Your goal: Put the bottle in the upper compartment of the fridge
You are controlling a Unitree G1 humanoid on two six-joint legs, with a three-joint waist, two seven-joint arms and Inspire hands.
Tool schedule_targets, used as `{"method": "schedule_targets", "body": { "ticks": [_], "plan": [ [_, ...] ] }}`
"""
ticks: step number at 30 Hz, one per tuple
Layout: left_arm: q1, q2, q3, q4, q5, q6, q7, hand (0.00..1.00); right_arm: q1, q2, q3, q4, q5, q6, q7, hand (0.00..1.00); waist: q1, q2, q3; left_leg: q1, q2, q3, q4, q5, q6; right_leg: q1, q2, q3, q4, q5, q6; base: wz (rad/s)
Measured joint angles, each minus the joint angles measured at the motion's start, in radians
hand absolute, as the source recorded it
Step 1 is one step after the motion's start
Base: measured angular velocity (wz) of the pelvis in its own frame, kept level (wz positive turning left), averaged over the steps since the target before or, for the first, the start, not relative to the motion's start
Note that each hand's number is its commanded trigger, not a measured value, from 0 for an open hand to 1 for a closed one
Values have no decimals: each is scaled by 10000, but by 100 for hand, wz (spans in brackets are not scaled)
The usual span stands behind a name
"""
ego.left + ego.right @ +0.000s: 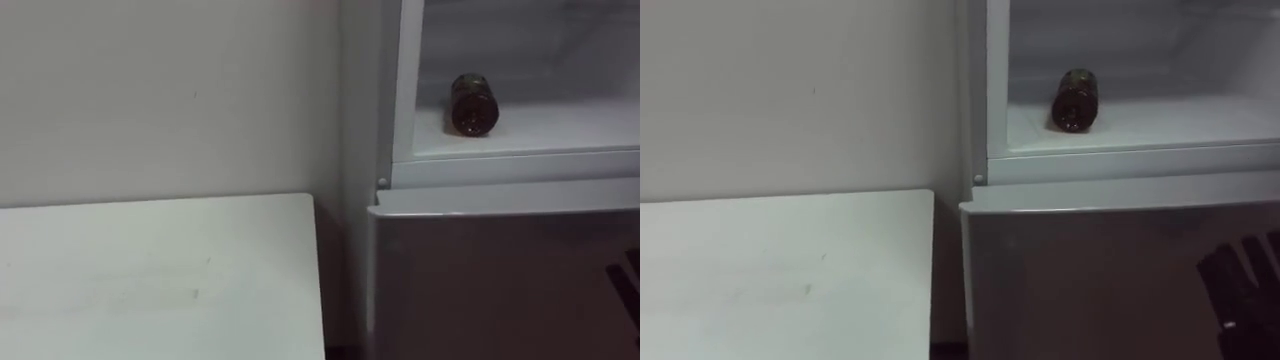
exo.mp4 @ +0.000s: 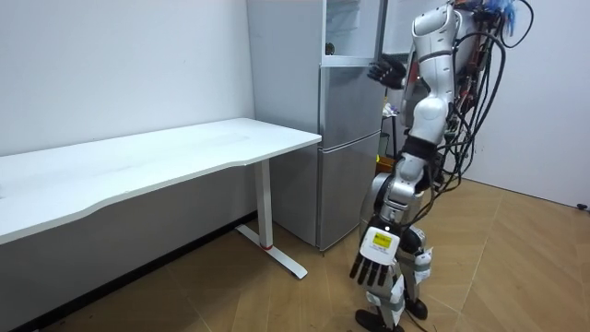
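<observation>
A dark brown bottle lies on its side on the white shelf of the open upper fridge, one end facing me. No hand touches it. My right hand is raised in front of the closed lower fridge door, below and to the right of the bottle, its dark fingers straight. In the room view that right hand is raised at the fridge's front. My left hand hangs low at my side, fingers straight and holding nothing.
A white desk stands against the wall to the left of the fridge, with a narrow gap between them. The grey lower fridge door is closed. I stand on the wooden floor facing the fridge.
</observation>
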Motion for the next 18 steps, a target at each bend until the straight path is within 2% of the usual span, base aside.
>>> {"method": "schedule_targets", "body": {
  "ticks": [5, 8, 13, 18],
  "plan": [
    [27, -3, 206, 3, 2, -12, 118, 0, 111, 51, -261, 643, -24, -63, -574, 0, -224, -51, 7, 18, 2, 21, -30, -27, -21, 111, 19, 64, -153, -1, 5, -2],
    [70, 12, 238, -253, -4, -16, 263, 0, 135, 78, -743, 666, -37, -81, -1302, 0, -355, -111, 17, 9, -14, -12, -31, -34, -21, 110, -3, -48, -156, -16, 14, 3],
    [106, 45, 602, -519, -16, -78, 367, 0, 125, 193, -1608, 882, -1209, -218, -3164, 0, -613, -481, 29, -12, -31, -114, -64, -37, -32, 113, -3, -139, -157, -66, -1, 5],
    [131, 70, 598, -556, 6, -95, 554, 0, 93, 191, -2351, 994, -2101, -365, -5212, 0, -771, -605, 35, -50, -59, -120, -132, -39, -35, 71, 34, -156, -155, -73, 5, 0]
  ]
}}
